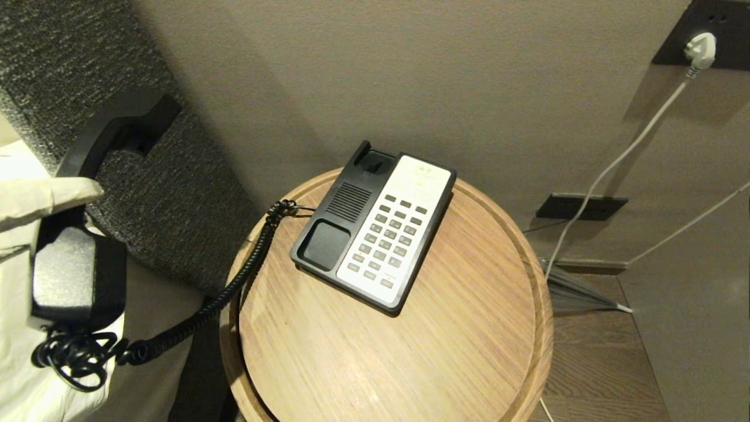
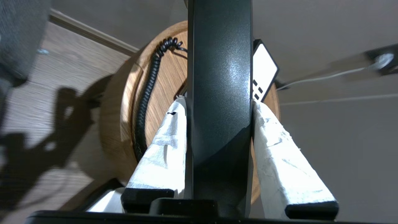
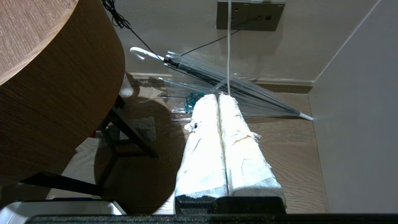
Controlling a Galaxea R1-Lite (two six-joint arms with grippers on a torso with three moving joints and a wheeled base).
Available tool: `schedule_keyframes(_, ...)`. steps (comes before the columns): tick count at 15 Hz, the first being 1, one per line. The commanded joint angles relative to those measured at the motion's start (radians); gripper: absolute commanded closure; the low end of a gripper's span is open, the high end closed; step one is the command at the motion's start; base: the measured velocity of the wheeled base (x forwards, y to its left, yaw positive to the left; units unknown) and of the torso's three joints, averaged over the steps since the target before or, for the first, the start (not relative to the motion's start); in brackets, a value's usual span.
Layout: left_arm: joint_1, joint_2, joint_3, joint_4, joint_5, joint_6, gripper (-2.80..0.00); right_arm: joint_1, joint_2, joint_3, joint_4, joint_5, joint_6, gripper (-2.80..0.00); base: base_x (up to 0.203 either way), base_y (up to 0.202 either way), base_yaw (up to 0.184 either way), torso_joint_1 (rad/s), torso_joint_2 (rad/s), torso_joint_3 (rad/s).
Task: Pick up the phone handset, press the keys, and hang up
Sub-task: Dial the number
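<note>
Black curved plastic phone handset (image 1: 79, 234) is being held by the left gripper (image 2: 219, 105), left of the counter (image 1: 469, 328).
Keypad lies nearer the closed right gripper (image 3: 219, 96).

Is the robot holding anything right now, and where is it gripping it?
Yes. The left gripper holds the phone handset by its middle bar, lifted off the phone base. The right gripper holds nothing.

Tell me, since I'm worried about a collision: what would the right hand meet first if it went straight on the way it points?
Probably the clear folded umbrella on the wooden floor just beyond the shut right hand; depth is unclear.
</note>
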Motion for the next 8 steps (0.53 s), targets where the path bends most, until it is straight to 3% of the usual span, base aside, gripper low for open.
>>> schedule_keyframes(1,0.004,-0.052,0.106,-0.174,0.0,-0.045,0.0,0.001,0.0,0.021,-0.001,0.0,0.0,0.0,0.0,0.0,0.0,0.0,0.0,0.0)
schedule_keyframes(3,0.006,-0.056,0.154,-0.231,-0.002,-0.088,0.0,0.001,0.0,0.021,-0.001,0.0,0.0,0.0,0.0,0.0,0.0,0.0,0.0,0.0)
schedule_keyframes(5,0.017,-0.074,0.172,-0.317,-0.04,-0.172,0.0,0.0,0.0,0.021,-0.001,0.0,0.0,0.0,0.0,0.0,0.0,0.0,0.0,0.0)
schedule_keyframes(8,0.062,-0.099,0.224,-0.354,-0.135,-0.183,0.0,0.0,0.0,0.021,-0.001,0.0,0.0,0.0,0.0,0.0,0.0,0.0,0.0,0.0)
